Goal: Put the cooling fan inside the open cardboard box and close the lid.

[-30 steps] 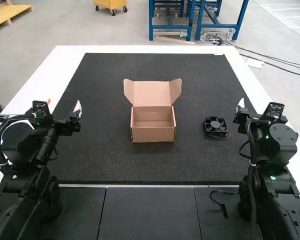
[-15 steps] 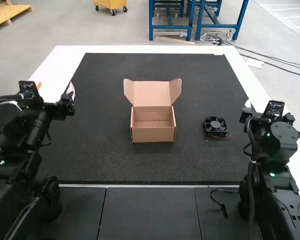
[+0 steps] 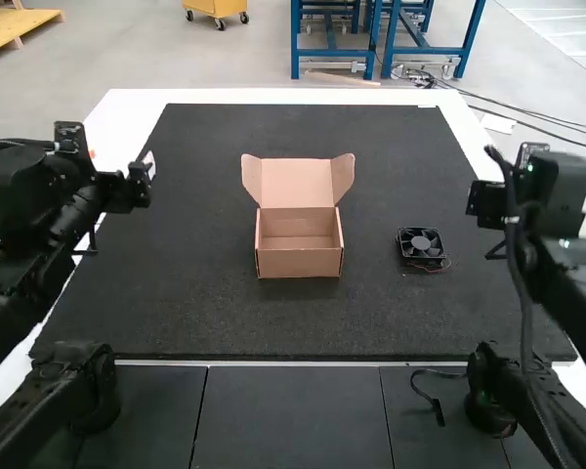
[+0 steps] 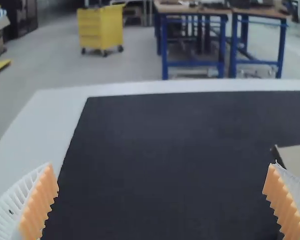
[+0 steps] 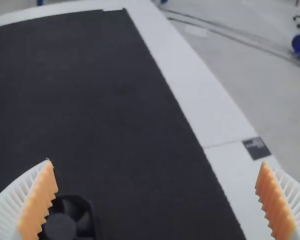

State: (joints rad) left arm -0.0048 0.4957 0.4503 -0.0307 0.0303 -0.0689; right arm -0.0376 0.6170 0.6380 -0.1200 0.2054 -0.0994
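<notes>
**Small black square cooling fan (image 3: 422, 244): not grasped yet, off-centre under my right fingers**

- State: my right gripper (image 5: 155, 200) is spread wide and holds nothing. My left gripper (image 4: 160, 200) is also spread wide and empty.
- The fan lies flat on the black textured mat (image 3: 205, 293). It sits close below my box-side right finger, not in the middle of the gap. My other right finger hangs over the white table edge (image 5: 205, 115).
- The open brown cardboard box (image 3: 298, 234) is well apart from my right fingers, beyond the fan. Its lid (image 3: 296, 181) stands up at the back. One box corner shows just past one of my left fingers.
- Step in hand, as I judge it: pick up the fan.
  - Shift toward the box until the fan is centred between the pads.
  - Square the pads to two opposite flat sides.
  - Come down close to the mat, since the fan is low, and clamp on the frame, not the blades.
- Room: there is bare mat all round the fan, so nothing should foul the descent.
- Edges:
  - The table rim is near my outer right finger, so I should work inward.
  - I should carry the fan over the box's near wall, clear of the raised lid tabs.
- My left fingers have open mat ahead for folding the lid.
</notes>
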